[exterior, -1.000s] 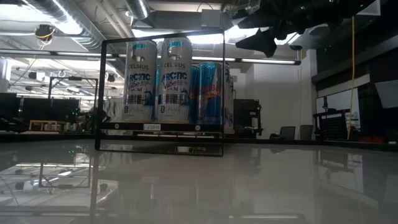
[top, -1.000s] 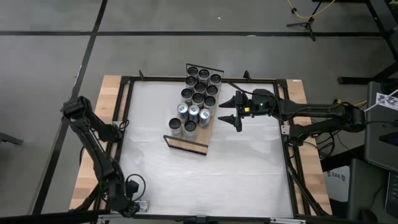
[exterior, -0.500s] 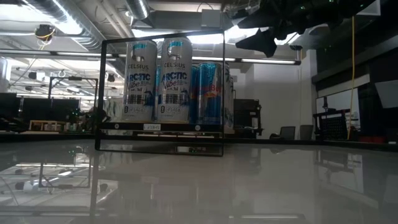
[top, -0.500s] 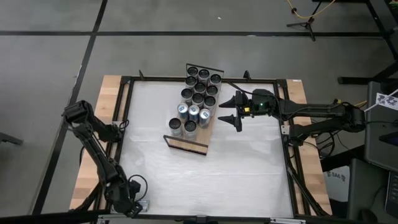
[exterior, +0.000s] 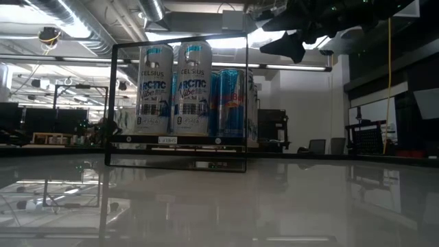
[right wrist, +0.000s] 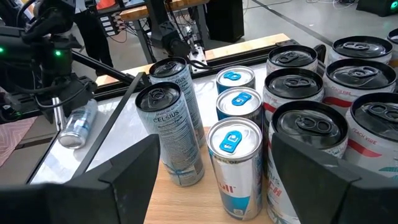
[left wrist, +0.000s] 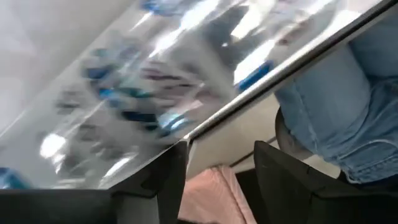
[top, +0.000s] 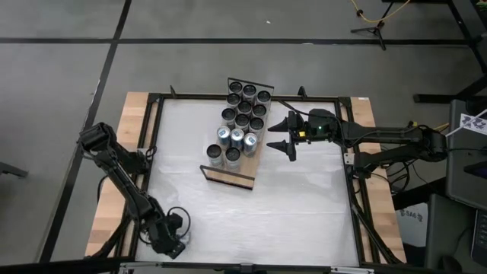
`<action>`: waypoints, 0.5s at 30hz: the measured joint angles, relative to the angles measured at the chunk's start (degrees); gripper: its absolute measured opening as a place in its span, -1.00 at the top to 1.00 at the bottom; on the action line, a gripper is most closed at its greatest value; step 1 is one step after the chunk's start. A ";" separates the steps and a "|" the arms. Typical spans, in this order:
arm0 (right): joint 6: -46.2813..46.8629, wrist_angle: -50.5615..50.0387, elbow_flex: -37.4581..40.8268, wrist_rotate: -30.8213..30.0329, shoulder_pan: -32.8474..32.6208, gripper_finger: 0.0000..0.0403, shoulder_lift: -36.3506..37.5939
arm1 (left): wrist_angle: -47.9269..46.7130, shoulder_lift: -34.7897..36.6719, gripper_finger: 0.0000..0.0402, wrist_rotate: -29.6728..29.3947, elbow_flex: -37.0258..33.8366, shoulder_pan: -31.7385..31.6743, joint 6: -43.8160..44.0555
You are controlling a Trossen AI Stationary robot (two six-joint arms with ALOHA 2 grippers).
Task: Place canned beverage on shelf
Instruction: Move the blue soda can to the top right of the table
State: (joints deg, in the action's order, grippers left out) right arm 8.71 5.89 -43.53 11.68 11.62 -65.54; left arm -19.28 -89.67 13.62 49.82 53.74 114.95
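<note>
The shelf (top: 237,172), a light-wood board with black wire rails at its ends, lies mid-table with several cans (right wrist: 233,155) standing upright on it. One silver can (right wrist: 77,124) lies on its side at the table's near-left corner. My left gripper (top: 173,242) is closed on something right by that can, pointing steeply down. My right gripper (top: 288,135) waits open and raised at the shelf's right side, facing the standing cans (right wrist: 214,180).
The black frame bar (left wrist: 292,68) of the table's near edge runs close to the left gripper, with a person's blue jeans (left wrist: 348,118) just beyond it. Bare white tabletop (top: 289,205) stretches between the shelf and the near edge.
My left gripper has moved a little toward the table's right edge along the near-left corner and has sunk lower, tipping further down. The right arm and the cans on the shelf have kept still.
</note>
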 joint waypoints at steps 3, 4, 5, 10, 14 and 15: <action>-0.02 0.00 0.00 -0.02 0.01 -0.51 0.00 | -1.08 0.00 0.11 -1.95 0.00 -1.63 -3.08; -0.02 0.00 0.00 -0.01 0.02 -0.51 0.00 | -1.46 0.00 0.11 -2.87 0.00 -2.07 -4.30; -0.02 0.00 0.00 -0.01 0.01 -0.51 0.00 | -1.76 0.00 0.11 -3.68 0.00 -2.52 -5.59; -0.02 0.00 0.00 0.00 0.01 -0.51 0.00 | -2.45 0.00 0.11 -6.18 0.00 -4.61 -11.08; -0.02 0.00 0.00 -0.02 0.02 -0.51 0.00 | -2.49 0.53 0.11 -8.45 0.00 -5.69 -15.03; -0.02 0.00 0.00 -0.02 0.00 -0.51 0.00 | -2.65 0.94 0.11 -9.45 0.00 -5.92 -16.02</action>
State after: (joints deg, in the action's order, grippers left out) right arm 8.69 5.89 -43.53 11.66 11.62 -65.54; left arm -21.93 -88.73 4.16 49.82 47.82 98.93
